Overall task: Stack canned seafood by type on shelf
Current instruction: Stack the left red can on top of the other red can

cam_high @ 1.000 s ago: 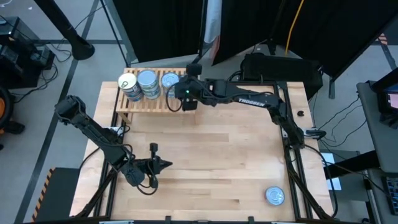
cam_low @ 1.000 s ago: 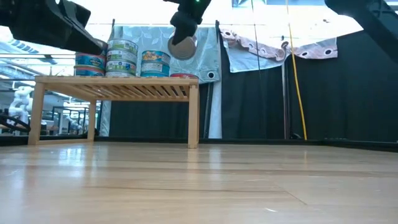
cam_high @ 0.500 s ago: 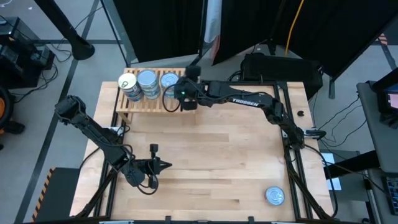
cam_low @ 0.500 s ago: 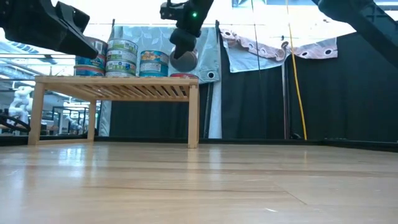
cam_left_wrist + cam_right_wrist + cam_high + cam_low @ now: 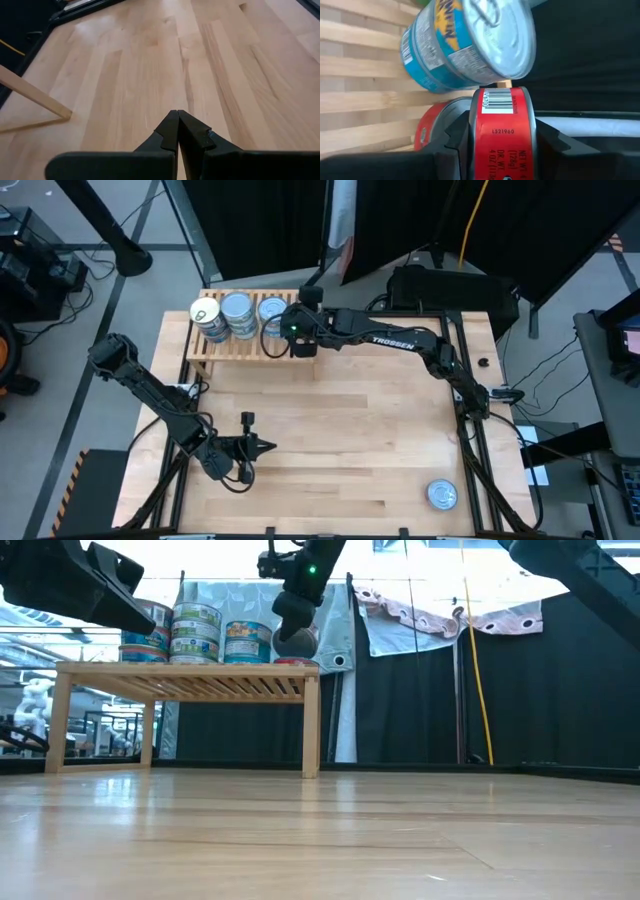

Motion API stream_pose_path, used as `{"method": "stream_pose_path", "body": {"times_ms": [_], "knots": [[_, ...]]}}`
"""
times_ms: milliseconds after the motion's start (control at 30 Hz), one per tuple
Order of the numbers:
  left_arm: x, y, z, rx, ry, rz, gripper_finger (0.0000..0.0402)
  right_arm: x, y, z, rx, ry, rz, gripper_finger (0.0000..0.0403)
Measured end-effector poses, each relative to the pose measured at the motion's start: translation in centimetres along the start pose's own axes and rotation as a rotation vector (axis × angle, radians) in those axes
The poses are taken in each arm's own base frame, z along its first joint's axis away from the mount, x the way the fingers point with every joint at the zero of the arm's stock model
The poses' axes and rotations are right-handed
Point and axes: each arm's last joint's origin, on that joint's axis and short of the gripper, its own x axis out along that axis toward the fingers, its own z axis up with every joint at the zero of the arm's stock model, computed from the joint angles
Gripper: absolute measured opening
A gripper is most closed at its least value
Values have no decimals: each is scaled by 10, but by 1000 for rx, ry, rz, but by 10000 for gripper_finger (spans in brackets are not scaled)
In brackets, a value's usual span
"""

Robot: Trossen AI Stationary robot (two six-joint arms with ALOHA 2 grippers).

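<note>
Since a second ago the right gripper (image 5: 293,635) has dropped lower and edged in toward the shelf's right end, with a red can (image 5: 501,131) clamped between its fingers. In the right wrist view that can is held by its flat faces, its label showing, right above a second red can (image 5: 437,131) already lying on the slats; the two look close, but whether they touch cannot be told. A blue can (image 5: 465,45) stands just beside them on the shelf (image 5: 240,345). From above, the gripper hides this end of the rack.

Most of the stacking looks done: several piles of cans (image 5: 197,633) stand along the shelf, a cream-topped pile (image 5: 206,315) at its left end and two silvery-topped piles beside it. The held red can appears about to join its match, so this placement is nearly finished but not yet released.

One loose can (image 5: 442,496) is still on the table (image 5: 360,440), near the front right corner, well apart from the shelf, so at least that one remains.

The left gripper (image 5: 262,445) waits low over the front left of the table, fingers together, holding nothing
</note>
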Motion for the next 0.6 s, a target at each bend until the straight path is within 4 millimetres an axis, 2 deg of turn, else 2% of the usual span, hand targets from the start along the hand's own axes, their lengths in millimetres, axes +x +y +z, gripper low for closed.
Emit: {"method": "stream_pose_path", "body": {"times_ms": [367,600], "knots": [[0,-1,0,-12,9,-27,11,8,5,-1,-9,16,1,133],[0,-1,-1,-12,15,-48,11,8,5,1,61,3,-4,186]]}}
